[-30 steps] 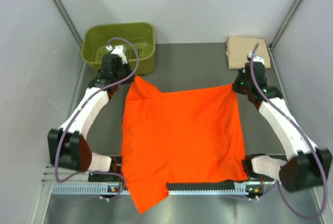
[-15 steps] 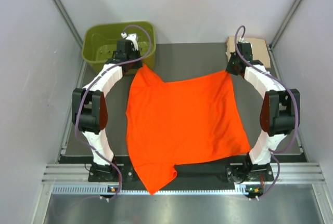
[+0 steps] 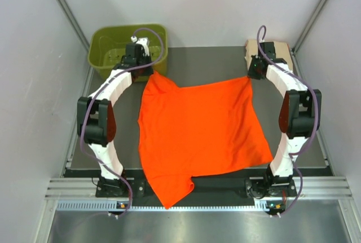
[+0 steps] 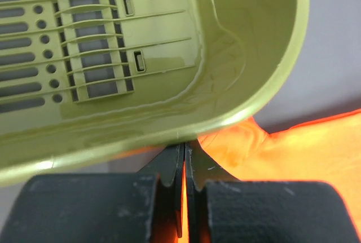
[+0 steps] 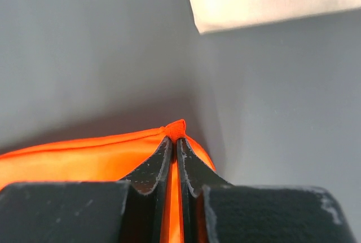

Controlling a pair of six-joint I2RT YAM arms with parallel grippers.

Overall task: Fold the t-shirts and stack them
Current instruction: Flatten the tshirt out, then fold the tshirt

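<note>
Both jaws clamp the orange t-shirt (image 3: 197, 130), spread on a grey table (image 3: 203, 65) between white walls (image 3: 28, 57).

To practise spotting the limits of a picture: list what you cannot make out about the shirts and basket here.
Tan shirt: near part hidden by the right arm from above; cut off by the top edge in the right wrist view.
Basket: front wall partly hidden by the left arm from above.
</note>
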